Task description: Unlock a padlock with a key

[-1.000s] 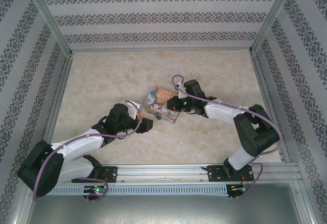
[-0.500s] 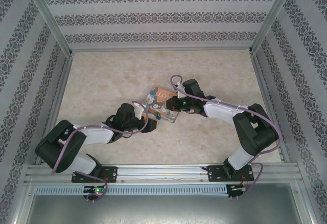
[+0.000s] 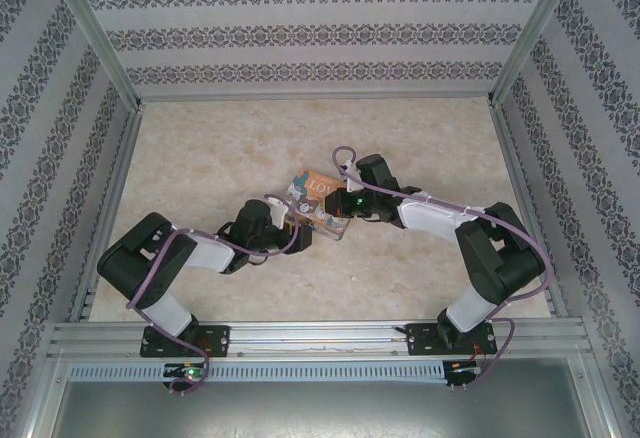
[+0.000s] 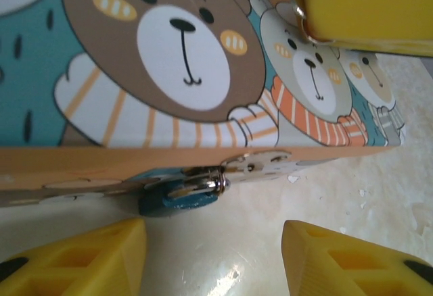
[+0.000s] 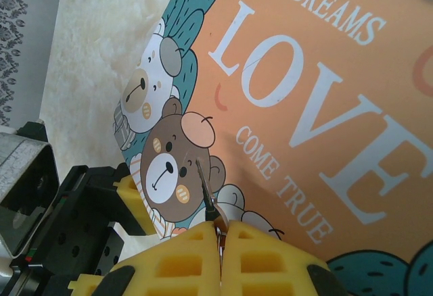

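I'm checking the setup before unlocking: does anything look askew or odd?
Nothing spilled or damaged. The tin sits skewed to the table edges, and the padlock lies sideways along its front, just ahead of the open left gripper. The right gripper, shut on what looks like the key, is above the tin, not at the padlock.

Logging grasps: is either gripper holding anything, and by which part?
Right gripper is shut on a thin dark metal sliver, likely the key, by its near end. Left gripper holds nothing; the teal padlock is still ahead of its open jaws.
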Available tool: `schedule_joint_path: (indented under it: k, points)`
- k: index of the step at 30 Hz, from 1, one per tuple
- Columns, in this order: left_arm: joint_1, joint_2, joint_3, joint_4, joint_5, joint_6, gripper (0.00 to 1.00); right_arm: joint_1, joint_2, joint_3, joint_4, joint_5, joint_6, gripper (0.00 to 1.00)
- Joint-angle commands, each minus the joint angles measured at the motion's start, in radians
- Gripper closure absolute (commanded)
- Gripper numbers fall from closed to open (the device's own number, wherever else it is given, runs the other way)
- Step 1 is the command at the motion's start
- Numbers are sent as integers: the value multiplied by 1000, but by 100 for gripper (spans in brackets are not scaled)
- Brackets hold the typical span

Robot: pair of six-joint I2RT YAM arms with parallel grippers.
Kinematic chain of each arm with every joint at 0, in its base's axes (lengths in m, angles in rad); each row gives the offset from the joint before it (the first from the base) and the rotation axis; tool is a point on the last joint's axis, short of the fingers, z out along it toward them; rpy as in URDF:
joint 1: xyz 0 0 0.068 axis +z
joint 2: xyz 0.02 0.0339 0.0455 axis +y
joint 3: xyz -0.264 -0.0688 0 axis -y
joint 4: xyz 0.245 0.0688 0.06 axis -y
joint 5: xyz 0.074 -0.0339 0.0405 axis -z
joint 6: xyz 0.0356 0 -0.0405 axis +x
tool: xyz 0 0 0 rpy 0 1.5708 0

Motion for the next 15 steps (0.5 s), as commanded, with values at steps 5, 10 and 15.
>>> schedule_joint_path:
  k: [5, 10, 15]
  points:
    - [9, 61, 54, 52, -18, 12, 46, 13, 43, -14, -90, 51, -24, 100]
    - [10, 89, 73, 47, -15, 5, 48, 12, 44, -11, -92, 49, -25, 100]
    - [6, 100, 72, 50, -3, -6, 51, 12, 49, -9, -93, 46, -27, 100]
